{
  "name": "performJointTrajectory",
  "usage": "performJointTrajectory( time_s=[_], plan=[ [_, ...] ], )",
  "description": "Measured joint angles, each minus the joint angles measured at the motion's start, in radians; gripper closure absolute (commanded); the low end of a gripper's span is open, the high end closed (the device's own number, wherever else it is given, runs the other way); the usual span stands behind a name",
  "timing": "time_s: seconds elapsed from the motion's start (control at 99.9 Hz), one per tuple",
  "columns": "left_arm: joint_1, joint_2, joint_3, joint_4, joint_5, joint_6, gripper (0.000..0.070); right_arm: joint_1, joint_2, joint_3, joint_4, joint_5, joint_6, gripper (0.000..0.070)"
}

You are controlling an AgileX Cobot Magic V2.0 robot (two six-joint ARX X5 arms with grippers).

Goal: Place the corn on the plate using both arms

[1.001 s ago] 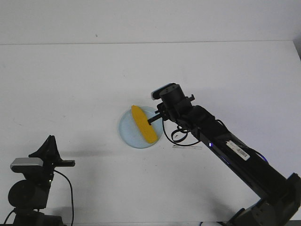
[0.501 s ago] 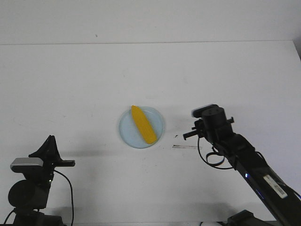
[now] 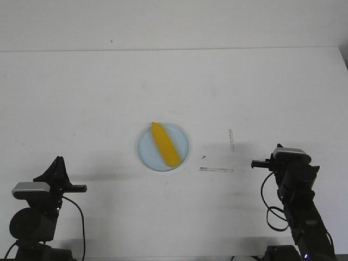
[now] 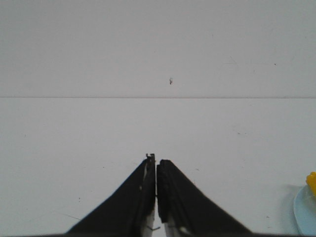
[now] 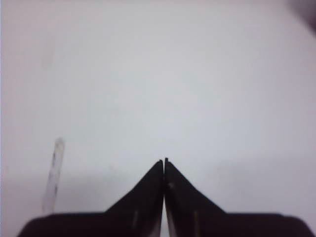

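The yellow corn lies across the pale blue plate at the table's middle. My left gripper is shut and empty at the near left, far from the plate; its wrist view shows closed jaws over bare table, with the plate's rim and a bit of corn at the edge. My right gripper is shut and empty at the near right, well clear of the plate; its wrist view shows closed jaws over bare table.
Strips of clear tape lie on the white table right of the plate, one flat and one angled; one also shows in the right wrist view. The table's far edge meets a white wall.
My right arm has pulled back from beside the plate to the near right, its gripper shut and empty. The corn stays on the plate. The left arm has not moved.
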Motion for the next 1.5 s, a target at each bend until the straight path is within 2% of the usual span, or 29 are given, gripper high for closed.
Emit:
performJointTrajectory(
  time_s=[0.09,0.411,0.661,1.502],
  plan=[
    [0.000,0.000,0.000,0.000,0.000,0.000,0.0699,-0.012,-0.085,-0.031,0.040,-0.003,0.000,0.0697],
    [0.000,0.000,0.000,0.000,0.000,0.000,0.0699,-0.014,-0.331,-0.045,0.006,-0.003,0.000,0.0697],
    [0.000,0.000,0.000,0.000,0.000,0.000,0.0699,-0.014,-0.442,-0.045,0.006,-0.003,0.000,0.0697],
    [0.000,0.000,0.000,0.000,0.000,0.000,0.0699,-0.014,-0.470,-0.045,0.007,-0.002,0.000,0.0697]
  ],
)
